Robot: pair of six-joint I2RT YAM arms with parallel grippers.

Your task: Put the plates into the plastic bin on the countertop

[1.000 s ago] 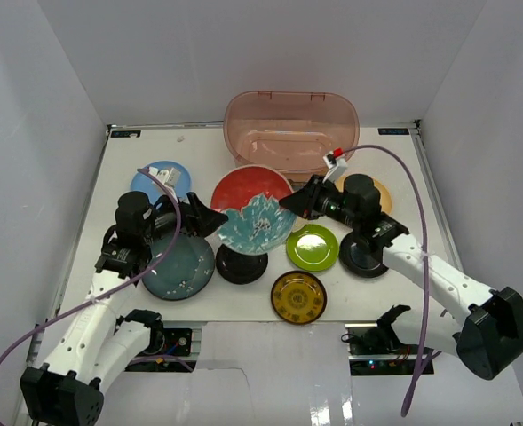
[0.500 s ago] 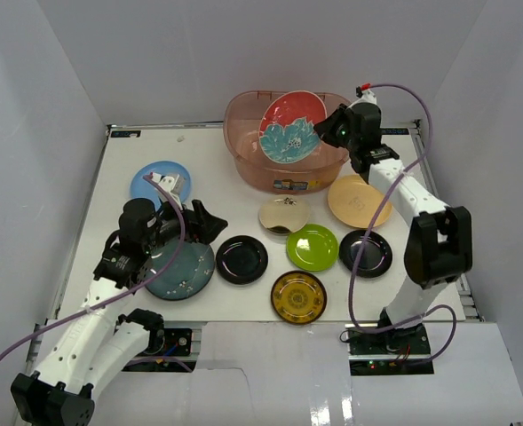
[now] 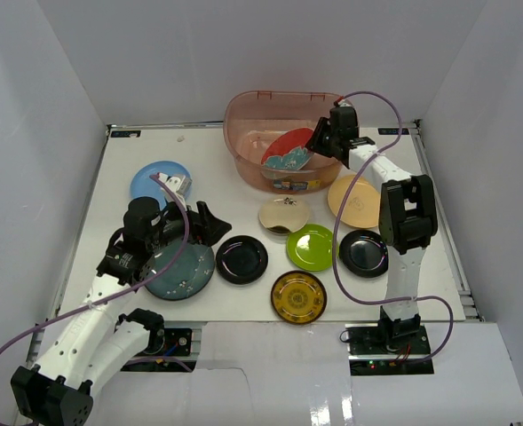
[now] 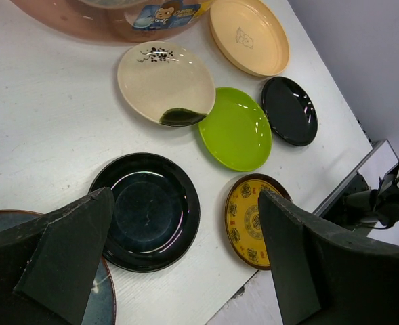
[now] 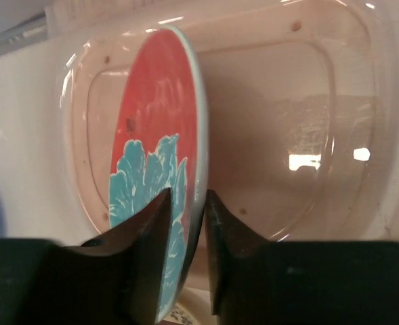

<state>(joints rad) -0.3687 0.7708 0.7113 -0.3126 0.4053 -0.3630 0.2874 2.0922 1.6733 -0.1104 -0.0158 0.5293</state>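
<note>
Right gripper (image 5: 187, 196) sits narrow astride the red floral plate (image 5: 155, 135), tilted in the plastic bin (image 3: 243, 142) at twelve o'clock; grip unclear. Next, probably: release, withdraw. Left gripper (image 4: 185, 223) gapes wide.

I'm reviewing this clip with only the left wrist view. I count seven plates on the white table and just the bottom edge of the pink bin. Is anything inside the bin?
Observer: Yes. The red floral plate is inside the plastic bin, tilted up on its edge rather than lying flat.
Operator: Is the right arm clear of it?
Observer: No. In the right wrist view the plate's rim sits between the fingers of the right gripper. I cannot tell whether they are clamping it.
</note>
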